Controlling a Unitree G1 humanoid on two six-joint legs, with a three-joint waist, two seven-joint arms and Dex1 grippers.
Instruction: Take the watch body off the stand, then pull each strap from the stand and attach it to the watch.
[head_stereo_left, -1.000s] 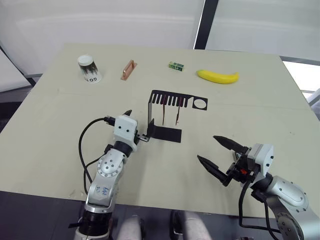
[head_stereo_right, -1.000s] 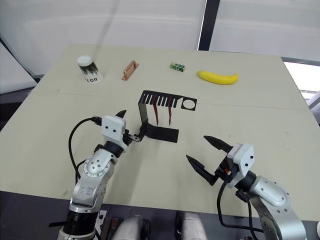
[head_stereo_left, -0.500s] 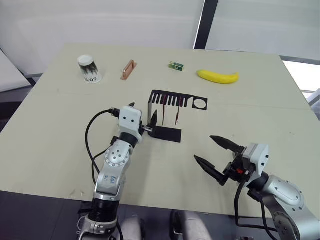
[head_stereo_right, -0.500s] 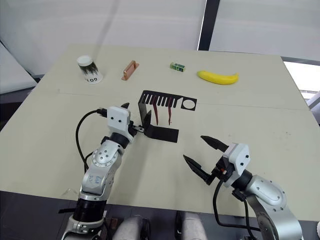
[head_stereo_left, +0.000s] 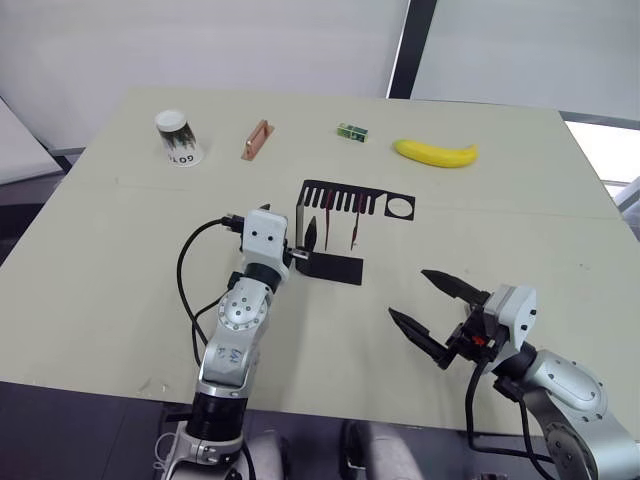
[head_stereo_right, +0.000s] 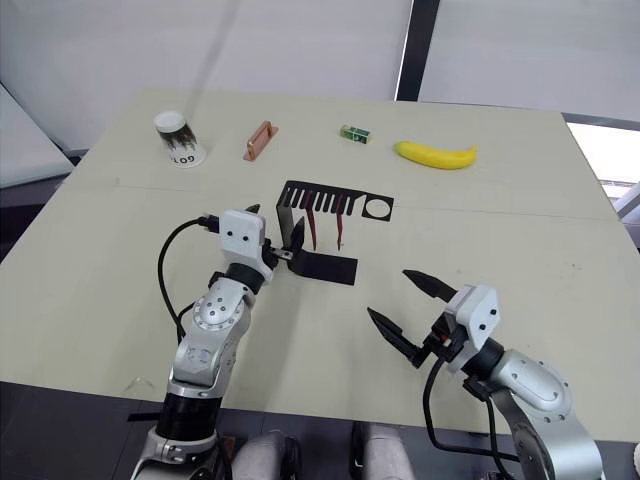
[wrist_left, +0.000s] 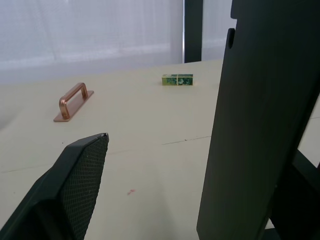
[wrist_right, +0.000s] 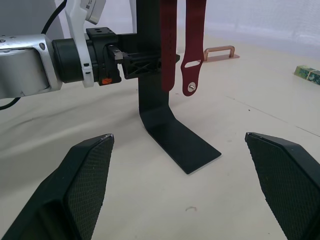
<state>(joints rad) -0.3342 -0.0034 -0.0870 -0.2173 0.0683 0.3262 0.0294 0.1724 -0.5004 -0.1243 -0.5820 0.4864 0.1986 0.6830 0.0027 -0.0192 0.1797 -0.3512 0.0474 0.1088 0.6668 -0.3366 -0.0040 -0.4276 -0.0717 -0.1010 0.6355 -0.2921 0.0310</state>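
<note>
Step in hand: bracing the stand, by my reading. The left end effector (head_stereo_right: 288, 247) sits at the upright wall of the stand (head_stereo_right: 300, 232), its two black fingers straddling the thin sheet metal, one finger tip poking up just past the wall; whether they truly pinch it I cannot tell. The watch body I cannot make out on the stand or on the table.

Straps (wrist_right: 182, 40): two, dark red, hanging side by side from the comb slots of the top plate, one ending in a rounded tip with a small stud.

Right end effector (head_stereo_left: 428, 310): fingers spread wide, nothing between them, hovering low near the table's front edge, well apart from the stand and pointed toward it.

Next move, as I judge it: the right arm has to travel in under the top plate and close on one strap near its lower end, then draw it out of its slot while the left holds the stand from sliding.

Table (head_stereo_left: 120, 250): pale, matte, large. Along the far edge: an upturned cup (head_stereo_left: 177, 137) toward the left corner, a copper-coloured bar (head_stereo_left: 257, 139), a small green block (head_stereo_left: 351, 131), a banana (head_stereo_left: 436, 153).

Room: white curtained wall behind, one dark vertical post.
</note>
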